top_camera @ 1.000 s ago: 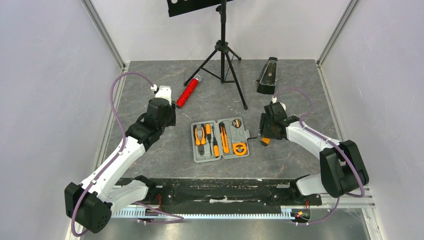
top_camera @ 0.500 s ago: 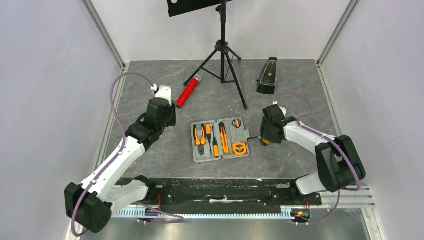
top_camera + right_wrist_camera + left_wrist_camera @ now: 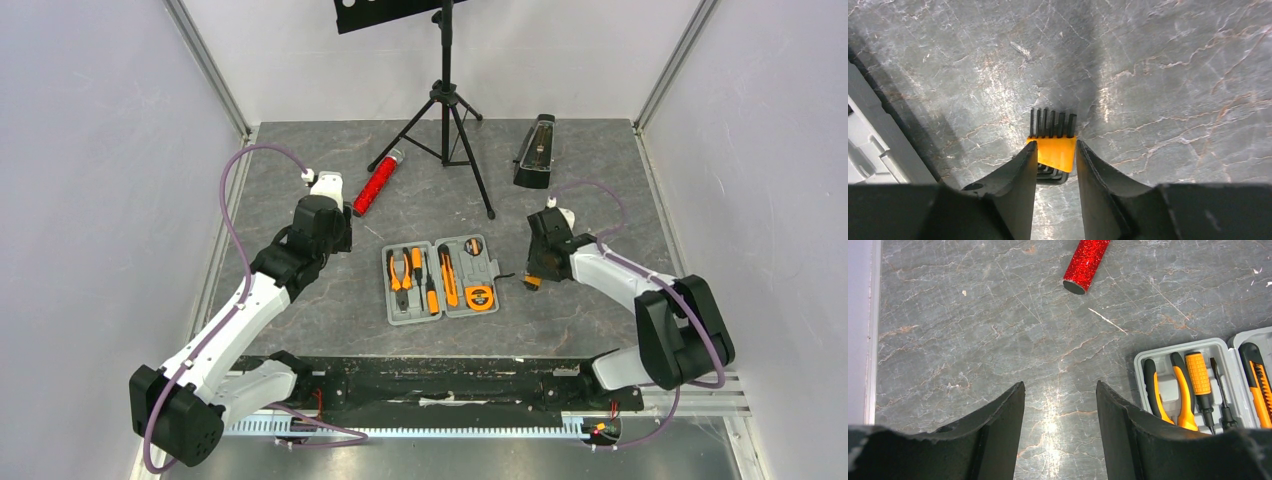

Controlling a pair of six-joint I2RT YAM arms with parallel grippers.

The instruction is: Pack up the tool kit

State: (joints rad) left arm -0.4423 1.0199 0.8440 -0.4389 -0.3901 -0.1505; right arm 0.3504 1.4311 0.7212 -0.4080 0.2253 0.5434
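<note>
Currently the grey case point(image 3: 441, 279) is lying open mid-worktop point(image 3: 340, 310), with most tools sitting in their recesses. Just right of it, the orange hex-key set point(image 3: 1053, 152) is lying loose. The right claw point(image 3: 1055, 145) is still closing around its holder, ready for lifting. The left claw point(image 3: 1059, 385) is hovering apart and empty, left of the case.

The right tool point(image 3: 1055, 146) is closing around the orange hex-key holder point(image 3: 1052, 153).

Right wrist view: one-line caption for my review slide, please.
Right gripper straddles an orange hex-key holder lying on the table, beside the grey case.
</note>
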